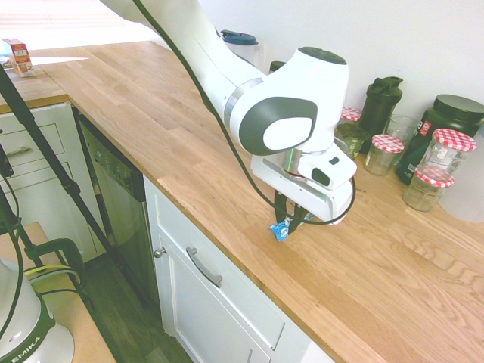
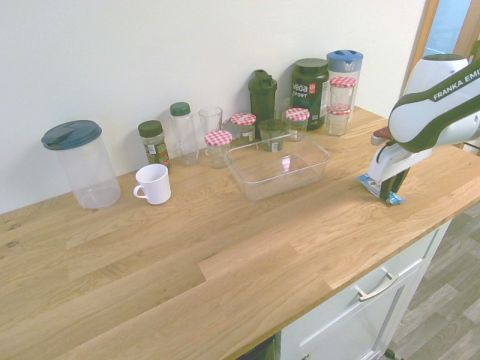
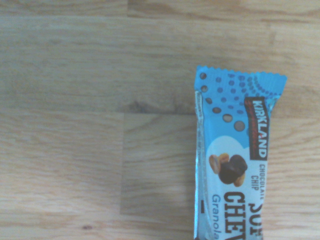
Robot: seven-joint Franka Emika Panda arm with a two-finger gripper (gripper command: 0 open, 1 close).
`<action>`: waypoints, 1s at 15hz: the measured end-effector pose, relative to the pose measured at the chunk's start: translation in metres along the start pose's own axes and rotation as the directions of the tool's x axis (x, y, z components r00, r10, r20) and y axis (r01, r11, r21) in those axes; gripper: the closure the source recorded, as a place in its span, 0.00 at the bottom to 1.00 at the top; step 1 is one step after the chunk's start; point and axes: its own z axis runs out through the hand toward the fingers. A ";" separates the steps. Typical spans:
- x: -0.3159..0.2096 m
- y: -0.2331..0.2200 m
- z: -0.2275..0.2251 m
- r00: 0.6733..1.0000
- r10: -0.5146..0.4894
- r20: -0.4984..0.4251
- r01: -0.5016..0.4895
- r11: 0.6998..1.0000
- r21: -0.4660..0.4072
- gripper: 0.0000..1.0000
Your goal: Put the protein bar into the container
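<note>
My tool points straight down with its fingers pinched on the protein bar, well in from the front edge of the wooden bench. The bar sits at bench level; I cannot tell whether it is lifted clear of the wood. In the wrist view the blue wrapper reads "KIRKLAND", "CHOCOLATE CHIP" and part of "Granola", with the larger lettering cut off. From the second exterior view the arm's white shell shows "FRANKA". The container, a clear shallow tub, stands well apart from the bar, near the wall. Behind it a dark tub is labelled "vega SPORT", among jars with red-checked lids.
</note>
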 end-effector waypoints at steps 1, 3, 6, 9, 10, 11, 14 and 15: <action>0.002 -0.003 -0.004 1.000 0.000 -0.008 0.000 1.000 0.008 1.00; 0.005 -0.011 -0.024 1.000 0.003 -0.025 -0.002 0.999 0.036 1.00; -0.001 -0.027 -0.078 0.999 -0.017 -0.046 0.020 0.996 0.081 1.00; -0.012 -0.056 -0.136 0.996 -0.052 -0.074 0.060 0.992 0.111 1.00; -0.014 -0.069 -0.150 0.995 -0.060 -0.080 0.069 0.991 0.116 1.00; -0.016 -0.083 -0.160 0.994 -0.065 -0.085 0.075 0.990 0.120 1.00; -0.014 -0.125 -0.159 0.994 -0.072 -0.085 0.082 0.990 0.111 1.00; -0.011 -0.138 -0.154 0.994 -0.075 -0.084 0.084 0.991 0.101 1.00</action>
